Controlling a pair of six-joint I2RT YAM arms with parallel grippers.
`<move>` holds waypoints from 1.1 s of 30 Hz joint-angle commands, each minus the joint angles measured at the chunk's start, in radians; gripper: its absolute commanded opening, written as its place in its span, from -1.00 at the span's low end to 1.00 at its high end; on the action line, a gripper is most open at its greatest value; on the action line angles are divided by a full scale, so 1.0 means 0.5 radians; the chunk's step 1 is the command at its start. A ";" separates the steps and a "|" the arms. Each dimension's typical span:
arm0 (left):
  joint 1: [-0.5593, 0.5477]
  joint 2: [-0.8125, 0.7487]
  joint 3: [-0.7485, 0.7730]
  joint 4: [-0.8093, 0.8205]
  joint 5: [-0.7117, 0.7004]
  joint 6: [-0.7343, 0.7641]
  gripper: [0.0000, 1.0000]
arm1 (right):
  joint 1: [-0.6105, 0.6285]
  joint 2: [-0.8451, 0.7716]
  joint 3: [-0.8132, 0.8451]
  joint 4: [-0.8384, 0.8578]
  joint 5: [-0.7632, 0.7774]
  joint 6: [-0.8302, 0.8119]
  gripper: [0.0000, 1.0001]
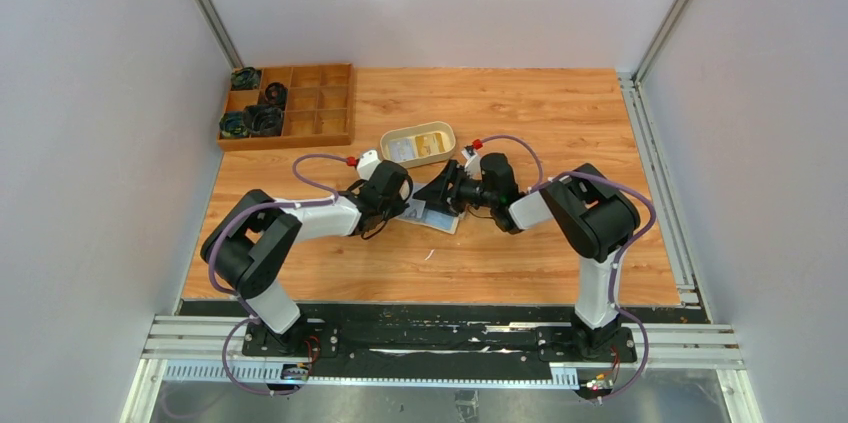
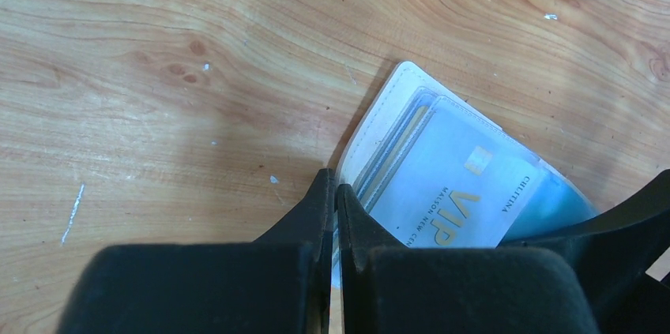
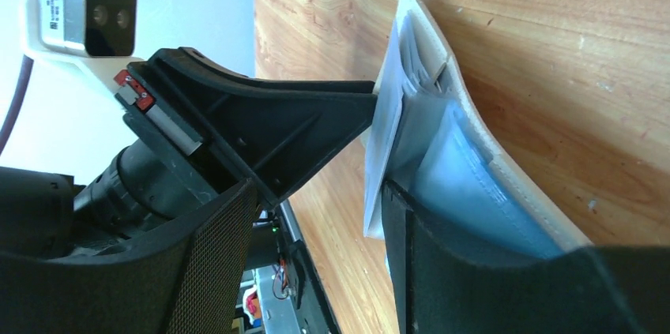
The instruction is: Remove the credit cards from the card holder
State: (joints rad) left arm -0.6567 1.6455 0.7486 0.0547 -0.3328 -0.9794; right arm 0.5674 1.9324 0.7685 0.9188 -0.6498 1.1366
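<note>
Woodgrain is running across the tabletop point(image 1: 560, 113), speckled with small white flecks. At its middle, between the two arms, the card holder point(image 1: 432, 215) is lying open: a thin, flexible bifold with a cream stitched rim and glossy pale-blue pockets. A smooth, pale VIP card point(image 2: 458, 192) with gold lettering is sitting tucked in a pocket, and further card edges are showing beside it. The left claw point(image 2: 334, 184) is pinching the card holder's thin near edge, its matte black fingers pressed almost together. The right claw point(image 3: 316, 192) is standing spread apart, one padded finger pressing on the blue lining and lifting that flap. Just beyond, an oval beige tray point(image 1: 425, 159) is holding a pale-blue card point(image 1: 405, 148). A wooden compartment box point(image 1: 310, 108) is sitting at the far left.
</note>
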 commanded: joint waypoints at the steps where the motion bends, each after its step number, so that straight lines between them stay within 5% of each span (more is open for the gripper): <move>1: -0.067 0.124 -0.031 -0.223 0.216 -0.005 -1.00 | -0.027 -0.067 -0.046 0.278 -0.141 0.096 0.25; 15: -0.067 0.144 -0.034 -0.229 0.211 -0.010 -1.00 | -0.092 -0.097 -0.123 0.172 -0.175 0.025 0.23; 33: -0.067 0.139 -0.049 -0.223 0.209 -0.017 -1.00 | 0.036 0.045 0.157 -0.242 -0.102 -0.037 0.22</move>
State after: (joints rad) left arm -0.6682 1.6588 0.7605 0.0662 -0.2745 -0.9844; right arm 0.5560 1.9438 0.8001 0.8608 -0.7048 1.1423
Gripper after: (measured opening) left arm 0.010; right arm 0.615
